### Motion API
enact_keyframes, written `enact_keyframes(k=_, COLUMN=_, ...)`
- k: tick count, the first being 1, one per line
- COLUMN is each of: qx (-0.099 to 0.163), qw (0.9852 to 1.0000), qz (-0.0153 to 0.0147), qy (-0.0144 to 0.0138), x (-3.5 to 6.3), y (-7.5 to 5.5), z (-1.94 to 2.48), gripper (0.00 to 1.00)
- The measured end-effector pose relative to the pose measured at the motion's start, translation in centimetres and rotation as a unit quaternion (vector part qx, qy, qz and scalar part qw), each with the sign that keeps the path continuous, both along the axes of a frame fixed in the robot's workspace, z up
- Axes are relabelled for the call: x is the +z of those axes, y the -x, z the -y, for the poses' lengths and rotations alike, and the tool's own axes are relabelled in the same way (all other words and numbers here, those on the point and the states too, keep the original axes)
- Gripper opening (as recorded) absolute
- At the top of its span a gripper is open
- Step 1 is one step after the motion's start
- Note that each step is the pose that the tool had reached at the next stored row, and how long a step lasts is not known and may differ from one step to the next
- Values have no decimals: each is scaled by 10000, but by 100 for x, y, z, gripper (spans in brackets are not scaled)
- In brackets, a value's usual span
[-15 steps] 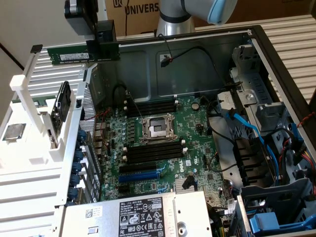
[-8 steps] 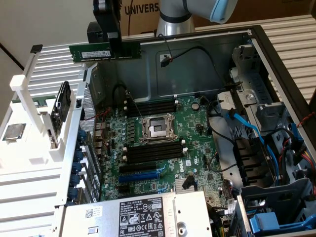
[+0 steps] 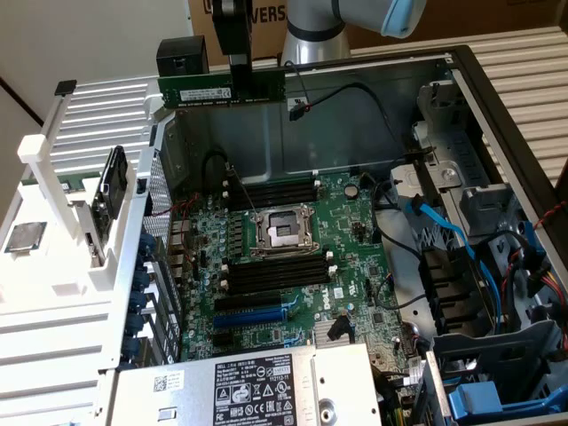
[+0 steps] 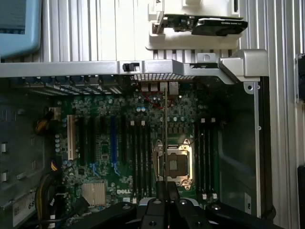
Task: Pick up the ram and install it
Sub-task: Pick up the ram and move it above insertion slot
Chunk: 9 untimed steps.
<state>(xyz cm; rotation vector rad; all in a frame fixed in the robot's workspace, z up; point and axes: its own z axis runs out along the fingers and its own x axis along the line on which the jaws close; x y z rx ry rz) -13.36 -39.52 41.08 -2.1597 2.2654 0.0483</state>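
Observation:
The ram (image 3: 222, 90), a long green stick with a white sticker, hangs level in the air above the back wall of the open computer case. My gripper (image 3: 238, 78) is shut on its upper edge near the middle. In the wrist view the ram (image 4: 165, 138) appears edge-on as a thin line running out from the gripper (image 4: 167, 190), over the motherboard (image 4: 119, 181) and the CPU socket (image 4: 172, 162). Empty black memory slots (image 3: 273, 271) lie on either side of the socket (image 3: 284, 232), well below the stick.
A white fixture (image 3: 53, 266) on the exterior view's left holds a square silver chip (image 3: 25, 237) and a black card (image 3: 108, 191). The power supply (image 3: 257, 386) sits in front. Blue cables (image 3: 444, 231) and drive bays (image 3: 497, 355) crowd the exterior view's right.

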Motion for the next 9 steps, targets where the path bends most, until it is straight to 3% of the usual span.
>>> enact_keyframes(k=9, qx=23, qw=10000, qz=-2, qy=1, x=-5, y=-118, z=0, gripper=12)
